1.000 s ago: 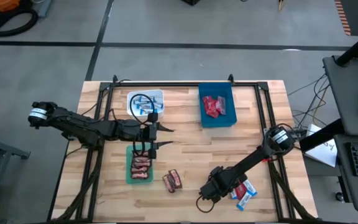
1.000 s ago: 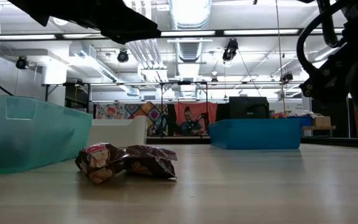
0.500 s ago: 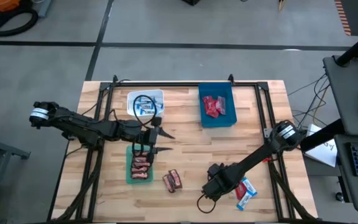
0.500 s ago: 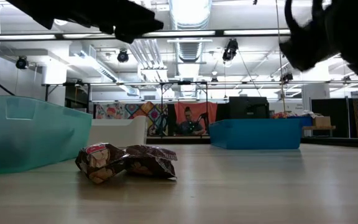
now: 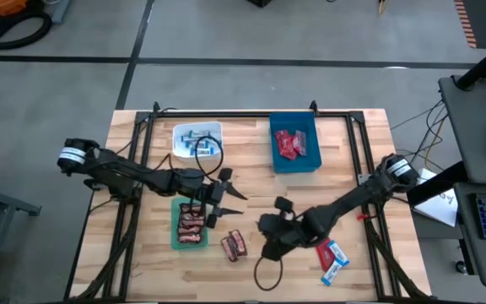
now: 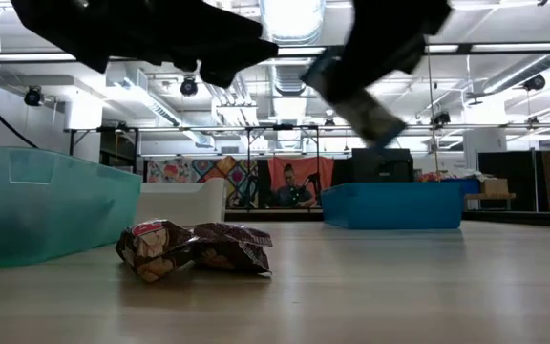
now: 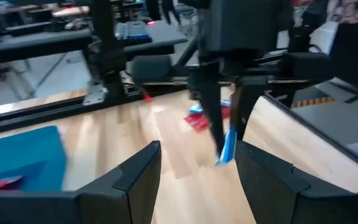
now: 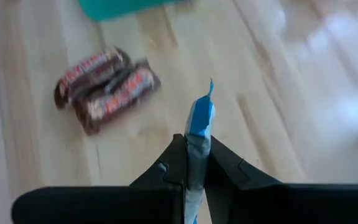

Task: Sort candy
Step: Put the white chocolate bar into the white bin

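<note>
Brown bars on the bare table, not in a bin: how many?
2. Both brown bars lie side by side, touching, on the wood just right of the green bin: one nearer the bin, the other beside it. None seem hidden.

The right arm reaches in from the tabletop's right edge toward the middle, its gripper (image 8: 194, 163) clamped, jaws pressed tight with a thin blue wrapper pinched between them. The left arm stretches from the left edge to mid-tabletop, its gripper (image 7: 194, 171) raised, jaws about half open.
</note>
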### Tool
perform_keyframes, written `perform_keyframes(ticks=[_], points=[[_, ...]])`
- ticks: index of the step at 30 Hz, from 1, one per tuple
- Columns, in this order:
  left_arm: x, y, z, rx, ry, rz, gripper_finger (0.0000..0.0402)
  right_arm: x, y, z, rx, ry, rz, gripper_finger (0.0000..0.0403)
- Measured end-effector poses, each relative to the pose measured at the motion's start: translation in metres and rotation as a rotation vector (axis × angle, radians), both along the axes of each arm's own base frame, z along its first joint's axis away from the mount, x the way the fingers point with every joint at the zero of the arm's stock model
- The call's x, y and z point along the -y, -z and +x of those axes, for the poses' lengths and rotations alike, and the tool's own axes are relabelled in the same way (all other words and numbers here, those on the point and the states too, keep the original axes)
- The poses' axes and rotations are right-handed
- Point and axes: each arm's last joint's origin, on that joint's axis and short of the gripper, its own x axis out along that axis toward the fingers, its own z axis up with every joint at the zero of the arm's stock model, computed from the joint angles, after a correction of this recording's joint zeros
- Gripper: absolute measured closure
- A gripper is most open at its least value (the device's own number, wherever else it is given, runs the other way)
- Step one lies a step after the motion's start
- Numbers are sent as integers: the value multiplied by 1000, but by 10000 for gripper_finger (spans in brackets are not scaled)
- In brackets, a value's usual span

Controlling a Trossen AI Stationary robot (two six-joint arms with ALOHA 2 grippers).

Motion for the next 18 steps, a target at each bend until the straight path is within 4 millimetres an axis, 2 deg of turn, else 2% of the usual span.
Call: perform_keyframes(ticks=[6,11,18], points=[[4,11,7,2,96,-33,212,23,-6,21,67,-107,-91,378],[4,18,9,-21,94,-31,212,42,-8,30,62,-141,-149,378],[0,27,13,-48,-45,1,212,53,-8,36,54,-191,-123,378]])
